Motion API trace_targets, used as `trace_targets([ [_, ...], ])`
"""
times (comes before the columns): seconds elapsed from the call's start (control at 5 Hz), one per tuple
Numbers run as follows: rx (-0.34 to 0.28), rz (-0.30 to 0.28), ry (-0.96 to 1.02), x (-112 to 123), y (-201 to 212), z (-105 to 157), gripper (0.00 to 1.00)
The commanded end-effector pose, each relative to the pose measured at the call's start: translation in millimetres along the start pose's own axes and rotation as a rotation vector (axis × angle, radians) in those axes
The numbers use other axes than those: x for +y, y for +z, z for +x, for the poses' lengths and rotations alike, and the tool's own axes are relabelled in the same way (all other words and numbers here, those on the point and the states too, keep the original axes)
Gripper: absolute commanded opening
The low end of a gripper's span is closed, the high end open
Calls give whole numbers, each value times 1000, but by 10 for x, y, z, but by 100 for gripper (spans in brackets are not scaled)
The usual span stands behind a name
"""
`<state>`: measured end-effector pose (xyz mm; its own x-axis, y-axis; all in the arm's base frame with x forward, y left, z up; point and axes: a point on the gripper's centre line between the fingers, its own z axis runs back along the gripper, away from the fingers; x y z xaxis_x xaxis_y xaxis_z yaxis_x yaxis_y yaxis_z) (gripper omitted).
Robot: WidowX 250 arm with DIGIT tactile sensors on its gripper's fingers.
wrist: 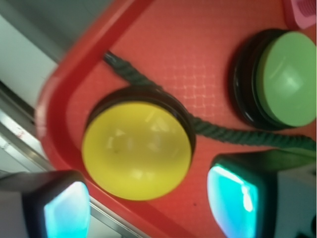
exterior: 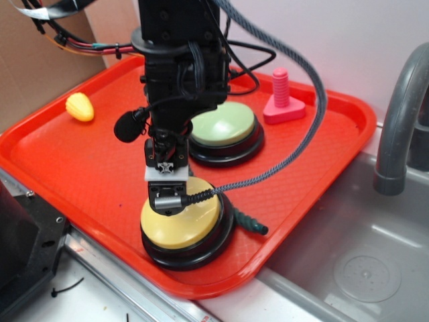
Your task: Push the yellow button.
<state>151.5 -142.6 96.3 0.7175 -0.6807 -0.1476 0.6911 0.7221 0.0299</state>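
Directly beneath the gripper (exterior: 166, 201) lies the yellow button (exterior: 181, 218), its dome between the spread, empty fingers, so the push goes straight down.

My arm (exterior: 177, 60) is chunky matte black plastic, with thin black wires looped down the front. A grey-and-black braided cable (exterior: 308, 80) hangs off it. There's a white bracket plate (exterior: 165, 173) above my gripper (exterior: 166, 201), and my black finger pads (wrist: 67, 210) glow teal up close.
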Motion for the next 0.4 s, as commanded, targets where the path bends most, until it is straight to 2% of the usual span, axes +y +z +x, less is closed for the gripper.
trace_targets([
  [0.0, -77, 62, 25, -169, 46, -166, 100],
  [0.2, -90, 94, 18, -300, -304, -244, 100],
])
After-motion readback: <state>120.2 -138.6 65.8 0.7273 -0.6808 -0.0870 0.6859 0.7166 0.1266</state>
